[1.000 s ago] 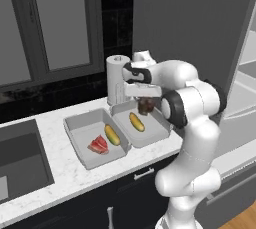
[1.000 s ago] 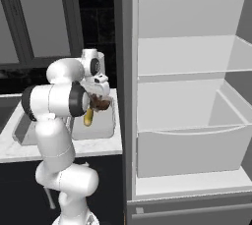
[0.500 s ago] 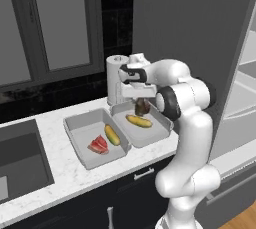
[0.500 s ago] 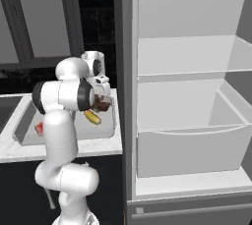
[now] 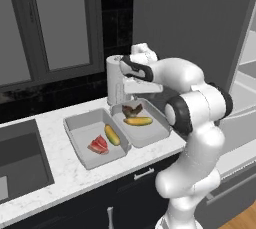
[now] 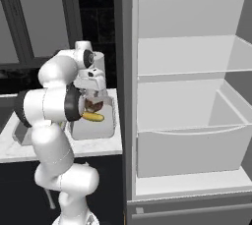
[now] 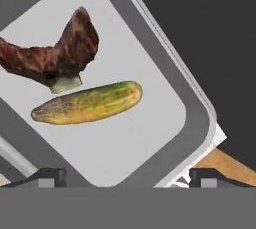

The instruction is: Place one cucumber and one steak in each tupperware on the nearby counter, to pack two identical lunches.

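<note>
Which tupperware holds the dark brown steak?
The tupperware under the gripper, beside the fridge; the other tupperware, nearer the sink, holds the red steak.

Below the gripper (image 7: pixel 128 175), a smooth matt light-grey plastic tupperware (image 7: pixel 192 118) is seen, holding a lumpy, rough-looking dark brown steak (image 7: pixel 55 55) and a softly glossy yellow-green cucumber (image 7: pixel 87 103). The white marble-look counter (image 5: pixel 60 165) is rendered smooth with grey veins.
</note>
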Motion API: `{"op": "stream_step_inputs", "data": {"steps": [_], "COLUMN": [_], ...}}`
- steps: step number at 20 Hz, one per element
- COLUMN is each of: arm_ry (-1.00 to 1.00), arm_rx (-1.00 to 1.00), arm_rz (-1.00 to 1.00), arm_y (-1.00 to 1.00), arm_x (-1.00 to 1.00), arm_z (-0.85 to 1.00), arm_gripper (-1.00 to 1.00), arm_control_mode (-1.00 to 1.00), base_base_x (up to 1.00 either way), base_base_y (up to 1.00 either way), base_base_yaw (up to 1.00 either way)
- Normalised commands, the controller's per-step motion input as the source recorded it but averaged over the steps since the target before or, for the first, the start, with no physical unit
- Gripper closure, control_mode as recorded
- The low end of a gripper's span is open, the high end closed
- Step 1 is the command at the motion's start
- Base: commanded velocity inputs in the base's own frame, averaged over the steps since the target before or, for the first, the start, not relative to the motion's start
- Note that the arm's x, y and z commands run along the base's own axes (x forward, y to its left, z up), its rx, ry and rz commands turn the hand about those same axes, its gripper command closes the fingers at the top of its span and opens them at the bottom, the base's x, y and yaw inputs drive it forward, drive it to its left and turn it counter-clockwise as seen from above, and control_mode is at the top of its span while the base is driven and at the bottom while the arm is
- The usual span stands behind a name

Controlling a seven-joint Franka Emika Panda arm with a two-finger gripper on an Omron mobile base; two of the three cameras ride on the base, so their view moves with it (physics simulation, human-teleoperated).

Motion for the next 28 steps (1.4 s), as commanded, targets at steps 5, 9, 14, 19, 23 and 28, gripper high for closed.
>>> {"op": "stream_step_inputs", "data": {"steps": [5,9,14,19,23,28], "arm_ry": [-0.38,-0.49,-0.63,-0.76,-0.83,-0.55], "arm_rx": [0.00,0.00,-0.05,-0.05,-0.01,0.00], "arm_rz": [0.02,0.00,0.00,0.00,0.00,0.02], "arm_y": [0.00,0.00,0.00,0.00,0.00,0.08], "arm_x": [-1.00,-1.00,-1.00,-1.00,-1.00,-1.00], "arm_z": [0.00,0.00,0.00,0.41,0.78,1.00], "arm_gripper": [-1.00,-1.00,-1.00,-1.00,-1.00,-1.00], "arm_control_mode": [-1.00,-1.00,-1.00,-1.00,-1.00,-1.00], "base_base_x": [0.00,0.00,0.00,0.00,0.00,0.00], "base_base_y": [0.00,0.00,0.00,0.00,0.00,0.00], "base_base_yaw": [0.00,0.00,0.00,0.00,0.00,0.00]}}
